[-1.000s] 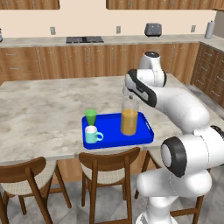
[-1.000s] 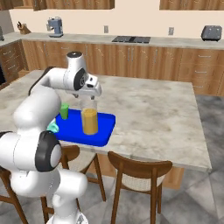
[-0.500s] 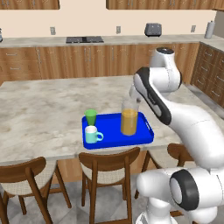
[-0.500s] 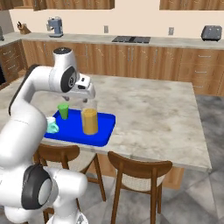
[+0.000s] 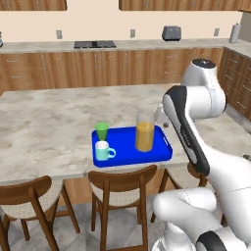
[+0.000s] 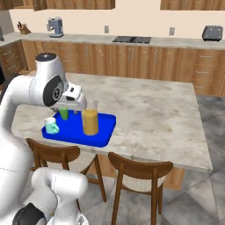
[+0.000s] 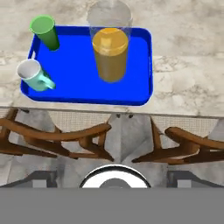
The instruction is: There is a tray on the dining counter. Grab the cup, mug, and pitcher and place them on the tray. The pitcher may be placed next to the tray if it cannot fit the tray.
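On the dining counter [image 5: 49, 117] near its front edge lies the blue tray [image 5: 122, 144] [image 6: 70, 132] [image 7: 74, 74]. The green cup [image 5: 102, 130] [image 7: 44, 31] stands upright in the tray's far left corner. In front of it sits the teal mug [image 5: 102, 150] [image 7: 33, 75]. The pitcher [image 5: 144, 135] [image 6: 90, 121] [image 7: 110, 52], with orange liquid in it, stands upright toward the tray's right end. My gripper [image 6: 80, 108] hangs open, drawn back from the pitcher toward the base, holding nothing.
Wooden chairs [image 5: 122, 181] [image 6: 140, 171] are tucked under the counter's front edge below the tray. The counter's marble top [image 6: 149, 110] spreads wide on the far side and to the right. A wall counter with a toaster [image 5: 170, 33] runs along the back.
The arm has drawn back and folded toward the base, lifting the hand away from the pitcher's top. Cup, mug and pitcher stay in place on the tray.
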